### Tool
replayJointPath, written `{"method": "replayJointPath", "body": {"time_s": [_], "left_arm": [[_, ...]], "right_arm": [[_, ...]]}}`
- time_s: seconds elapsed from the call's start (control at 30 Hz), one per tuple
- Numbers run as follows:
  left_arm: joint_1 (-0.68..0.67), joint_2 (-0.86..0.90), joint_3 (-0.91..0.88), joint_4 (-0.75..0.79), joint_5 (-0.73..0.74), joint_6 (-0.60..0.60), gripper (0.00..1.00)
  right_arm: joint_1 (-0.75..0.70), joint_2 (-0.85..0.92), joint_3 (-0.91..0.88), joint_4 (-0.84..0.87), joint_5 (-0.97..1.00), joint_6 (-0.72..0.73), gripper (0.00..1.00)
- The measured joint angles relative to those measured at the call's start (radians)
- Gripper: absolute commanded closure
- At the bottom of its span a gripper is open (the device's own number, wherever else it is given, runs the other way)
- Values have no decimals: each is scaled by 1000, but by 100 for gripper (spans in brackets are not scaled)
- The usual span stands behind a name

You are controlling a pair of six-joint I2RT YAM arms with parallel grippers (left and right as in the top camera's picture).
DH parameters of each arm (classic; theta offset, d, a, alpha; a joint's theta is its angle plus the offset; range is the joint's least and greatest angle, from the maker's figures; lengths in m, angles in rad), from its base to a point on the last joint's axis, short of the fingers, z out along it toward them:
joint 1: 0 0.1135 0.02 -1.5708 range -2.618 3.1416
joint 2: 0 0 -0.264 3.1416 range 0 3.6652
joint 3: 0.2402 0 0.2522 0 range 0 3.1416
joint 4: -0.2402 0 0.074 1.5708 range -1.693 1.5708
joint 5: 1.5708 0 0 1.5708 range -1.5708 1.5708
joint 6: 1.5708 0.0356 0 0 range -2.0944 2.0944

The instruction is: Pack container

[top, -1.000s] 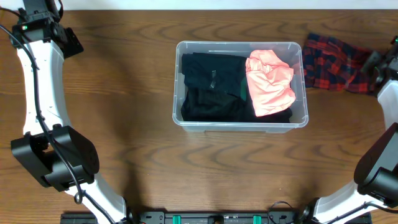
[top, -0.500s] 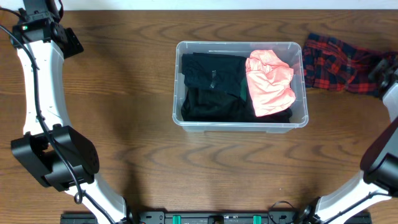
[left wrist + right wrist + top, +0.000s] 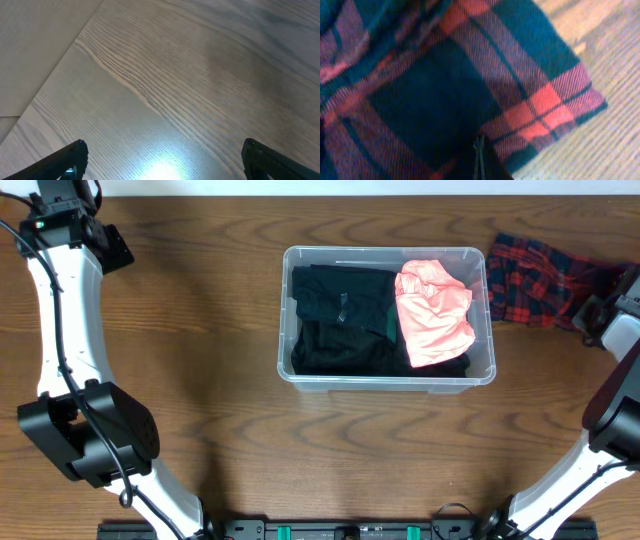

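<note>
The container (image 3: 484,372) is a clear rectangular bin in the middle of the table. It holds black clothes (image 3: 340,320) on the left and a pink garment (image 3: 433,312) on the right. A red and dark plaid cloth (image 3: 535,280) lies on the table right of the bin. My right gripper (image 3: 593,311) is at that cloth's right end. In the right wrist view it (image 3: 479,152) is shut, tips against the plaid cloth (image 3: 420,90); whether fabric is pinched does not show. My left gripper (image 3: 167,160) stands open over bare wood at the far left corner.
The wooden table (image 3: 200,380) runs out at its far edge along the top of the overhead view. The left arm (image 3: 70,330) stretches along the left side. A pale surface (image 3: 35,45) borders the table in the left wrist view.
The right gripper has moved toward the near side along the plaid cloth's right end. The left arm and the bin's contents are unchanged.
</note>
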Motion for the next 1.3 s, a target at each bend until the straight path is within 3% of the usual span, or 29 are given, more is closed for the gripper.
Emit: {"method": "replayJointPath", "body": {"time_s": [0.27,0.63,0.97,1.3], "left_arm": [[0,0,0,0,0,0,2],[0,0,0,0,0,0,2],[0,0,0,0,0,0,2],[0,0,0,0,0,0,2]], "right_arm": [[0,-24,20,-234,0,108,99],[-9,-73,-5,-292,-131,140,99],[-10,-232,-12,12,-274,138,99],[-10,-104,-11,362,-303,93,99]]}}
